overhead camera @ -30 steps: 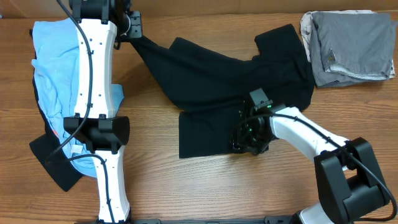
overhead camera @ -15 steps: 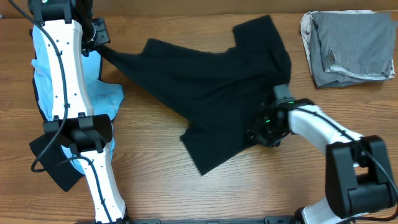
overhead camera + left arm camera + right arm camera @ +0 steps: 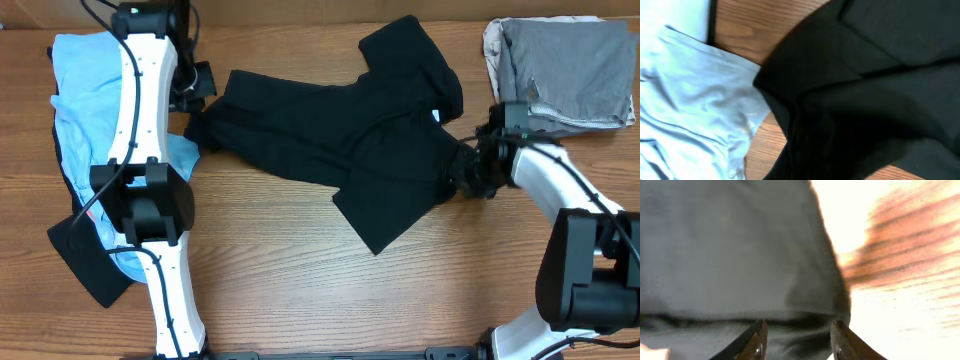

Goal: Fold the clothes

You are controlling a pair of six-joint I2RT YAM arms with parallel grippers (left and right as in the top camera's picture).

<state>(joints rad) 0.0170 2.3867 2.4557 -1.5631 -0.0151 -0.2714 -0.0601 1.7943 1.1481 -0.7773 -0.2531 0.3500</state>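
A black shirt (image 3: 330,130) lies crumpled across the middle of the table. My left gripper (image 3: 195,88) is at its left end. In the left wrist view the black shirt (image 3: 865,100) bunches toward the bottom edge and hides the fingers. My right gripper (image 3: 470,178) is at the shirt's right edge. In the right wrist view its fingers (image 3: 799,335) are open over a dark fold of the shirt (image 3: 740,255), above the wood.
A light blue garment (image 3: 85,110) lies along the left side, also in the left wrist view (image 3: 690,110). A dark cloth (image 3: 85,255) sits at the lower left. A folded grey stack (image 3: 565,75) is at the back right.
The right gripper has dragged the shirt's lower edge to the right. The left gripper moved left then slightly back and down. The shirt now lies stretched left to right.
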